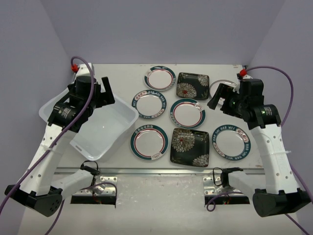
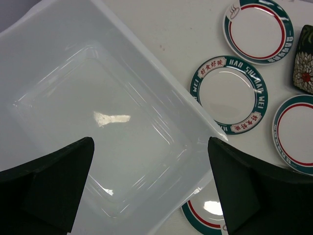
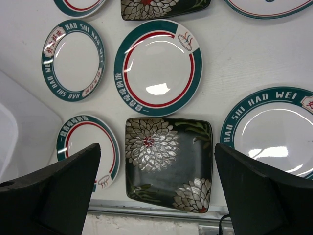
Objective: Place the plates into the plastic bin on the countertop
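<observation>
The plastic bin (image 1: 100,128) stands empty at the left of the countertop (image 1: 122,78). Several round white plates with teal rims lie to its right, such as one plate (image 1: 149,141) by the bin and another (image 1: 231,141) at the right. Two square black flowered plates (image 1: 190,147) (image 1: 192,85) lie among them. My left gripper (image 1: 103,91) is open above the bin's far side; its wrist view looks down into the bin (image 2: 98,112). My right gripper (image 1: 219,98) is open above the right plates, partly hiding one; its wrist view shows a black plate (image 3: 168,164) between the fingers (image 3: 54,191).
A metal rail (image 1: 161,171) runs along the countertop's front edge, with the arm bases and cables below it. Grey walls close in the back and sides. The bin's corner nearly touches the front round plate (image 2: 208,213).
</observation>
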